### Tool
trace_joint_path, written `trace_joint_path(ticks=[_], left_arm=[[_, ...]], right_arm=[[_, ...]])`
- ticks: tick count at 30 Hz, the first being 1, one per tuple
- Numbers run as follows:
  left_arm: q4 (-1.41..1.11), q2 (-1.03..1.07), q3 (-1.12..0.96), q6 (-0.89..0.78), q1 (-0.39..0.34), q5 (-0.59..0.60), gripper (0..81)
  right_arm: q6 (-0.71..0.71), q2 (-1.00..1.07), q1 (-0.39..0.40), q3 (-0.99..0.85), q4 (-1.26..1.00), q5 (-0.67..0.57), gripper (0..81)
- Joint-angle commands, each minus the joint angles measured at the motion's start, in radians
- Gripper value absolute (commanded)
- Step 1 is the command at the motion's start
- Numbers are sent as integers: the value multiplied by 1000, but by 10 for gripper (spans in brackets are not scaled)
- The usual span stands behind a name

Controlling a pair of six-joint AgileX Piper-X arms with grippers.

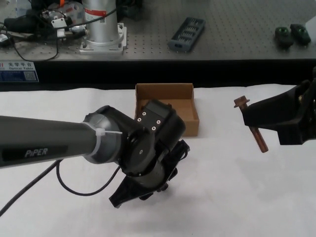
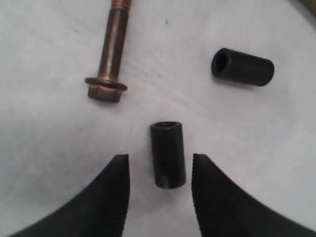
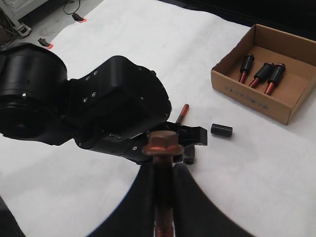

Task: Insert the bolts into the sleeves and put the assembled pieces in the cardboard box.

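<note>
**Left gripper straddling a sleeve, right gripper holding a bolt aloft**

The white-covered bench (image 1: 237,197) is carrying all the parts but the held bolt. The left arm (image 1: 44,140) is lying across it from the left edge of the high view, its wrist bending down toward the cloth just in front of the cardboard box (image 1: 163,91). The left gripper (image 2: 160,159) is standing with its fingers apart, one on each side of the near sleeve (image 2: 169,153). A strip of cloth is showing on both sides, so neither finger is touching it.

The right gripper (image 1: 251,114) is hanging above the bench at the right of the high view. Its fingers are clamping the held bolt (image 1: 254,131) just below the flanged head. That bolt is pointing head up and threaded end down, slightly tilted and clear of the cloth.

The cardboard box is sitting open at the far side of the cloth, and three assembled pieces (image 3: 262,74) are lying side by side inside it.

On the cloth, the loose bolt (image 2: 111,49) is lying flat near the near sleeve, not touching it. The second sleeve (image 2: 243,66) is lying on its side, apart from both, its open bore showing at one end.
</note>
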Motion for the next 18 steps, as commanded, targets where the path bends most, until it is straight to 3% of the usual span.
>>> trace_joint_path(ticks=[1,18], left_arm=[[2,8,-12,-26,-5,-11,302],[-73,52,-12,-60,-5,20,289]], right_arm=[[1,-9,-5,-1,-1,-17,25],[1,-9,-5,-1,-1,-17,25]])
